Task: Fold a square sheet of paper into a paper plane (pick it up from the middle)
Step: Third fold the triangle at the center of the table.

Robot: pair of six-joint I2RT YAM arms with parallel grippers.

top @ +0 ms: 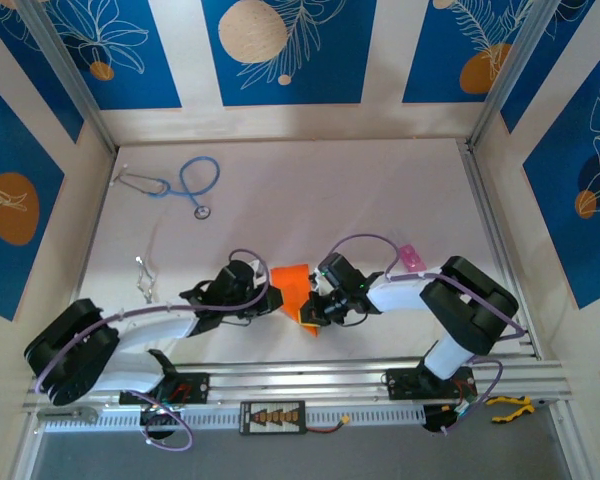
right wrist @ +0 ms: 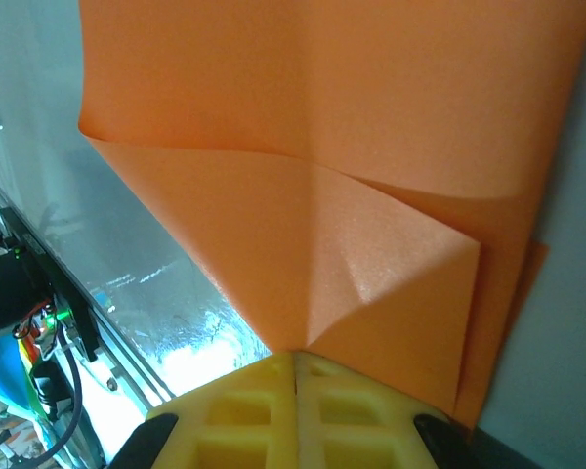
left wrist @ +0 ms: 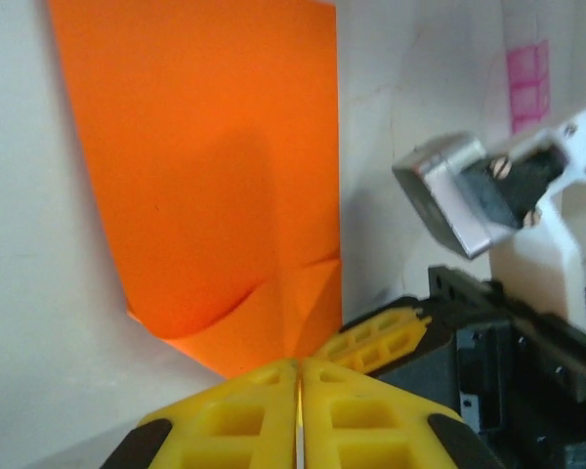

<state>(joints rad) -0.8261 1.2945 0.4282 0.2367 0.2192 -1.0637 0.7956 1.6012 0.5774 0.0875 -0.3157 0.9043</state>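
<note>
Table (top: 330, 200) bears orange paper (top: 292, 280), pinched by right gripper (right wrist: 295, 363).

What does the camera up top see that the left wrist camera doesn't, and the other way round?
Top camera: the blue stethoscope at the back of the table and a yellow-handled tool by the front rail. Left wrist camera: up close, the left gripper shut near the orange paper, whose lower edge curls. Both: that paper, the small pink thing and some of the right arm.
</note>
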